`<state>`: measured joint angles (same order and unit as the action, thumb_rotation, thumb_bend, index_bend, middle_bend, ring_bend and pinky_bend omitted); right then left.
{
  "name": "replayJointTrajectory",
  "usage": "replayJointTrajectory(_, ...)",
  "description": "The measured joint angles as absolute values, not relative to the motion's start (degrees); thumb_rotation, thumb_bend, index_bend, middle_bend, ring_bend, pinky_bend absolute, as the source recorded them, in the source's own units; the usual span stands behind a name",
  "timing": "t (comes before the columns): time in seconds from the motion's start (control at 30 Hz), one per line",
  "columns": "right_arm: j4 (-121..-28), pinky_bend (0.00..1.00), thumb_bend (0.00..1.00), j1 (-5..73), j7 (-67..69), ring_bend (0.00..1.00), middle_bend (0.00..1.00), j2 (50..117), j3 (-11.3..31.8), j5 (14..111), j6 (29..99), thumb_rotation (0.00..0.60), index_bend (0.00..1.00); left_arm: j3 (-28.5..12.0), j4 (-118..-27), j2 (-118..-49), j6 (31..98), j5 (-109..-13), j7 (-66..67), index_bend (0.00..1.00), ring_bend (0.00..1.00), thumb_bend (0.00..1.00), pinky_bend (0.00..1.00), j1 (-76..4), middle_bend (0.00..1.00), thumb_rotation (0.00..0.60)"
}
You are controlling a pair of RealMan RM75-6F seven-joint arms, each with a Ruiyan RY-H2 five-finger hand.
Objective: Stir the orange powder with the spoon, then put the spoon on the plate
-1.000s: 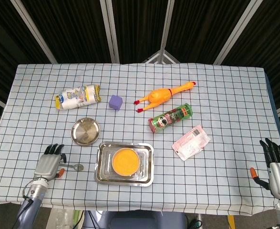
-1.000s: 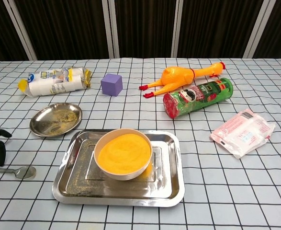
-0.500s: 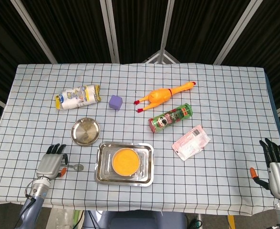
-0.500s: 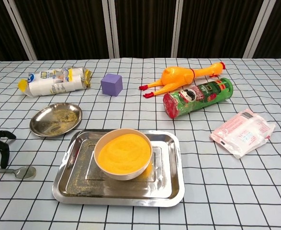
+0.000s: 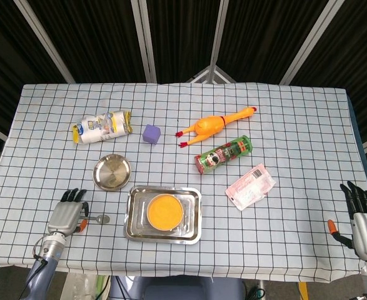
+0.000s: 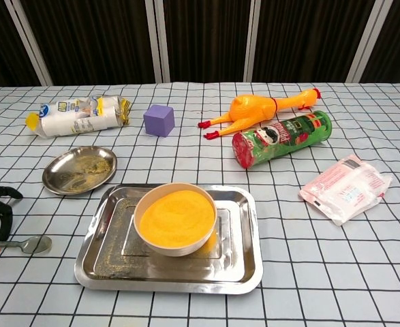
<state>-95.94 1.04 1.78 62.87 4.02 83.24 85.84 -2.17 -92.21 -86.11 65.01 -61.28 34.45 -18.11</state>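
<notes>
Dark curtained panels stand behind a checked cloth surface [image 5: 296, 112] that carries everything. Over the last second the left hand [image 5: 64, 217] slides a little inward toward the tray, so that it now lies slightly further forward along the spoon's handle, while the spoon [image 6: 24, 244] keeps its place on the cloth and the right hand [image 5: 363, 219] does not move at all. That reads as a settling of the approach rather than a lift: the stirring has not begun, and the grasp looks unfinished.

From the head view the left hand covers the handle end, with the spoon's bowl poking out just beside it toward the tray [image 5: 133, 231]. Its fingers [image 6: 1, 204] curve down over the handle in the chest view, but whether they actually pinch it I cannot tell. The right hand rests at the far right edge, fingers apart and holding nothing.

Orange powder [image 6: 176, 216] fills the bowl [image 6: 179, 246] sitting in the tray, close to the spoon's right. The round plate [image 6: 60, 182] lies just beyond the spoon, between it and the white packet [image 6: 77, 116], and it holds no spoon yet
</notes>
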Motion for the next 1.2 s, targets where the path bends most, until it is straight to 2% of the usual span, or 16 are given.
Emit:
replayJointTrajectory(0.3, -95.9, 0.00, 0.41, 1.0, 1.9, 0.00, 0.00, 62.9, 4.0, 83.3, 85.9, 0.600, 0.00, -2.0, -93.8, -85.3, 66.0, -62.3, 34.6, 0.52, 0.00, 0.52, 0.00, -18.3, 0.08, 0.600)
replayJointTrajectory(0.6, -96.0, 0.00, 0.41, 1.0, 1.9, 0.00, 0.00, 62.8, 4.0, 83.4, 85.9, 0.600, 0.00, -3.1, -100.1, -82.7, 67.5, -63.0, 35.2, 0.52, 0.00, 0.52, 0.00, -19.1, 0.08, 0.600)
replayJointTrajectory(0.93, -96.1, 0.00, 0.41, 1.0, 2.0, 0.00, 0.00, 62.7, 4.0, 83.4, 85.7, 0.600, 0.00, -8.0, -112.5, -79.4, 69.6, -61.7, 40.8, 0.52, 0.00, 0.52, 0.00, -22.6, 0.08, 0.600)
replayJointTrajectory(1.2, -96.1, 0.00, 0.41, 0.9, 2.7, 0.00, 0.00, 62.5, 4.0, 83.2, 85.8, 0.600, 0.00, -12.5, -117.5, -80.8, 70.4, -52.7, 52.7, 0.51, 0.00, 0.52, 0.00, -29.3, 0.08, 0.600)
